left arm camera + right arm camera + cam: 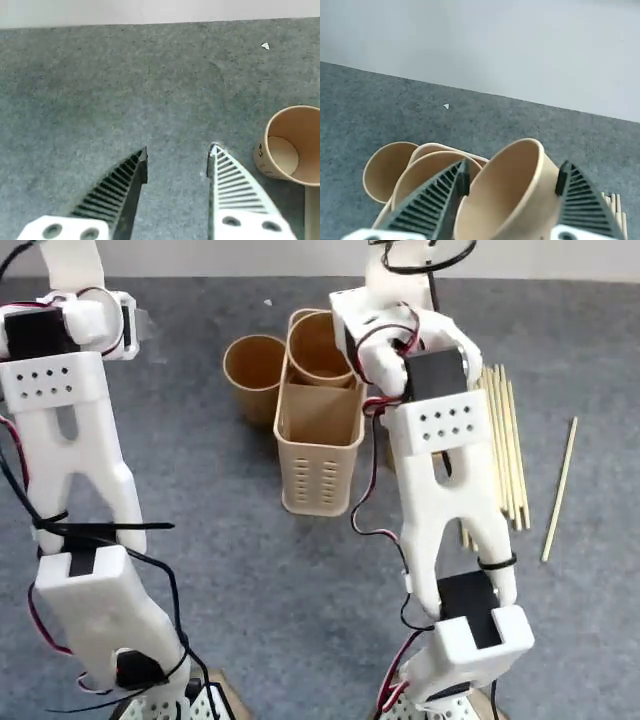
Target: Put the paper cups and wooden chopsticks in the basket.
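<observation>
My right gripper point(512, 180) is shut on a brown paper cup point(507, 190), held tilted at the far end of the beige slotted basket point(318, 475). Beside the held cup, more cup rims point(427, 170) crowd the same end of the basket. Another paper cup point(253, 370) stands upright on the grey mat just left of the basket. In the left wrist view that cup point(292, 145) is off to one side of my left gripper point(177, 152), which hangs open over bare mat. A bundle of wooden chopsticks point(505, 445) lies right of the right arm, partly hidden under it.
One loose chopstick point(560, 490) lies apart, farther right on the mat. Both white arms stretch from the near edge toward the back. A pale wall borders the mat's far edge. A small white scrap point(265, 46) lies near the back.
</observation>
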Robot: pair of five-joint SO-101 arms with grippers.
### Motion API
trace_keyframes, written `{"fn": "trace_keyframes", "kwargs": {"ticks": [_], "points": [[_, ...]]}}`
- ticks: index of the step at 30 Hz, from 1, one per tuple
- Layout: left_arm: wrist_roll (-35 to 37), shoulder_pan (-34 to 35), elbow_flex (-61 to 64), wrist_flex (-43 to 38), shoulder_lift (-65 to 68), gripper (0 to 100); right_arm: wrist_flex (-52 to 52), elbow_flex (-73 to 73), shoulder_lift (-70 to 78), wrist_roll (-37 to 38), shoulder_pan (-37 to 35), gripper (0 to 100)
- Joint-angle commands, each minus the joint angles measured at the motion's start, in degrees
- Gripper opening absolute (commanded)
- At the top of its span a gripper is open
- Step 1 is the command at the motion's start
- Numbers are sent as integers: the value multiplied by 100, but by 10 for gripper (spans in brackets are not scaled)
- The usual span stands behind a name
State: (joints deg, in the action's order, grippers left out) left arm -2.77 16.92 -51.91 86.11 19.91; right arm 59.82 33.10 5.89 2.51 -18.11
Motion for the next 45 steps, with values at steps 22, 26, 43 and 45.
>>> {"fn": "trace_keyframes", "kwargs": {"ticks": [22,26,43,45], "points": [[70,-110,-13,-70,-242,217,1402,-207,-31,158,1868,276],[62,-84,-13,-70,-242,217,2079,-207,-22,1116,2105,276],[62,-1534,-48,-1231,637,221,1534,-1455,-31,905,1763,274],[62,-1543,-48,-1354,804,221,1130,-1807,-31,897,1648,274]]}}
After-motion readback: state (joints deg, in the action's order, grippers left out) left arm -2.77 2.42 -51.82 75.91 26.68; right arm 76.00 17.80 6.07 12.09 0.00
